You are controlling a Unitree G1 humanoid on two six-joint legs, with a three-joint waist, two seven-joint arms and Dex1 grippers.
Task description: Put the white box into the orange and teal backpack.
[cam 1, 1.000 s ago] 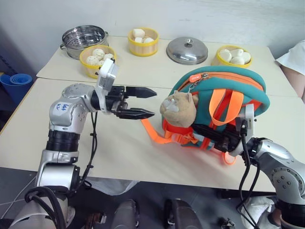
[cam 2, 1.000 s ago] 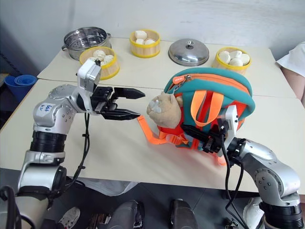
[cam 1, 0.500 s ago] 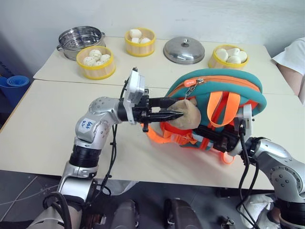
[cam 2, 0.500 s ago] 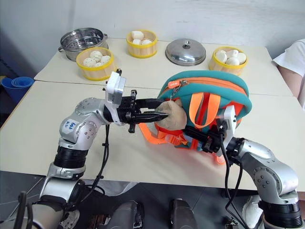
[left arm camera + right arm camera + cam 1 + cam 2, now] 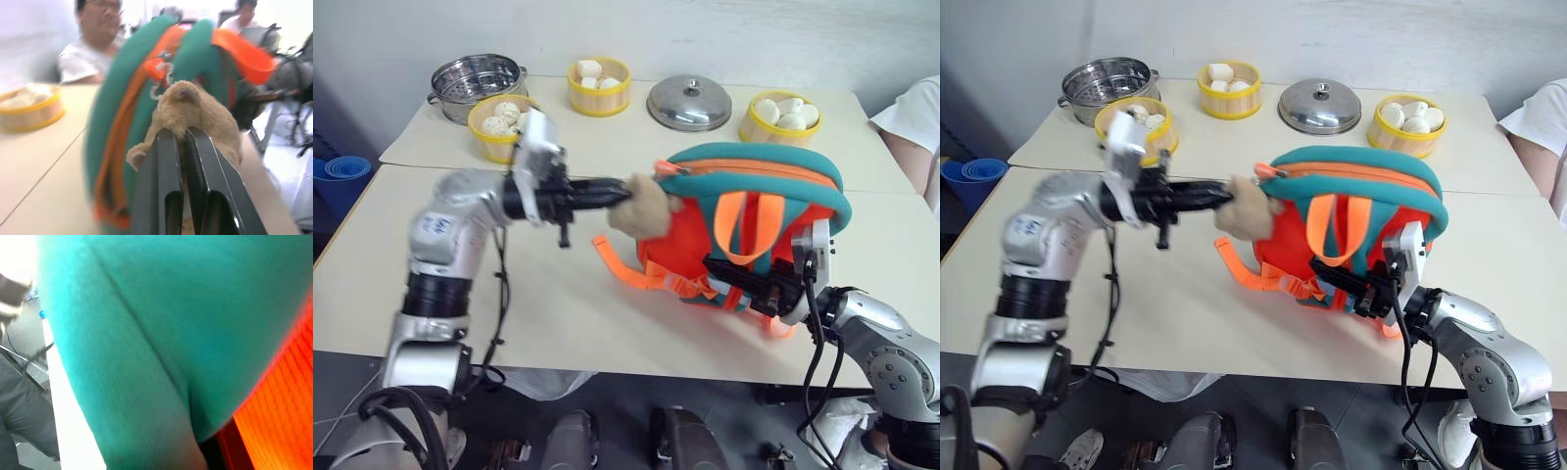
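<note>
Jaws: left gripper (image 5: 182, 139) clamped on plush animal (image 5: 641, 204), centre frame; right gripper (image 5: 729, 276) closed at backpack (image 5: 754, 211) straps. Backpack soft, light, floppy; grip webbing.

Along the far side of the pale table (image 5: 607, 323) at twelve o'clock we've got a steel steamer pot (image 5: 478, 76) at the far left, with a yellow steamer basket (image 5: 495, 125) of white buns just in front of it. Next in line toward one o'clock comes a second yellow basket (image 5: 599, 86) of buns, then a domed steel lid (image 5: 693, 102) lying flat, then a third yellow basket (image 5: 784, 116) with buns at the far right. Off the table at nine o'clock we see a stack of blue cups (image 5: 335, 174), and at three o'clock a person in a white sleeve (image 5: 909, 110) sits by the table's edge.
</note>
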